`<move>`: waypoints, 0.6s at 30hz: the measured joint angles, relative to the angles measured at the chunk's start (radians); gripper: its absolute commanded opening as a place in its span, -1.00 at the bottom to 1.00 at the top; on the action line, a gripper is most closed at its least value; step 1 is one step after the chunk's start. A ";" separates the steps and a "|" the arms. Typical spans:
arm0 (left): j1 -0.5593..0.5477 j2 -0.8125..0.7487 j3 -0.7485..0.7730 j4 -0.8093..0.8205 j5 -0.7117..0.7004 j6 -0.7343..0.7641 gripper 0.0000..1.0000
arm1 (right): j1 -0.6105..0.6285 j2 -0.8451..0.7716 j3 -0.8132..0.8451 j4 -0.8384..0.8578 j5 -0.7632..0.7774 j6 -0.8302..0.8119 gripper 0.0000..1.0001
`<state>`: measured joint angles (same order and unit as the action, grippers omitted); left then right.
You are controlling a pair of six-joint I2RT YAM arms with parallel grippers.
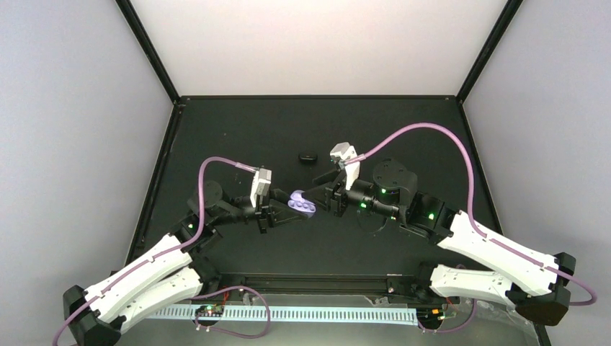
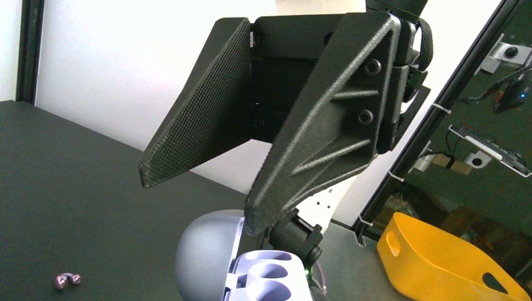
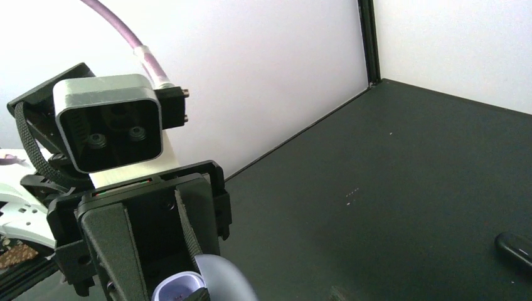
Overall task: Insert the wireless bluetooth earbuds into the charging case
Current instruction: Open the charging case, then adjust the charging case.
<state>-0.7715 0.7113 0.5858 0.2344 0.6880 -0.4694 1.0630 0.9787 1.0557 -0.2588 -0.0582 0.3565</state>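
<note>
Top external shows one case, one black oval.

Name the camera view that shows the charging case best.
Left wrist: the charging case is close, lid open, three wells visible, though cropped at the bottom edge. Top external shows it whole but tiny; right wrist catches only a sliver.

charging case btm off-frame

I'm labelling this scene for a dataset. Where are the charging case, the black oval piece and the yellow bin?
charging case (image 1: 302,204), top view, on its open lavender inner face.
black oval piece (image 1: 309,156), top view, on its middle.
yellow bin (image 2: 430,268), left wrist view, on its outer side wall.
</note>
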 measured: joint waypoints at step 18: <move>-0.002 0.042 -0.002 0.035 0.014 -0.040 -0.97 | -0.005 0.017 -0.003 -0.047 -0.084 -0.107 -0.57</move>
<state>-0.7734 0.7532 0.5842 0.2695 0.7025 -0.5091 1.0576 0.9955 1.0531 -0.3054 -0.1417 0.2497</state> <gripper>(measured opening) 0.246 0.269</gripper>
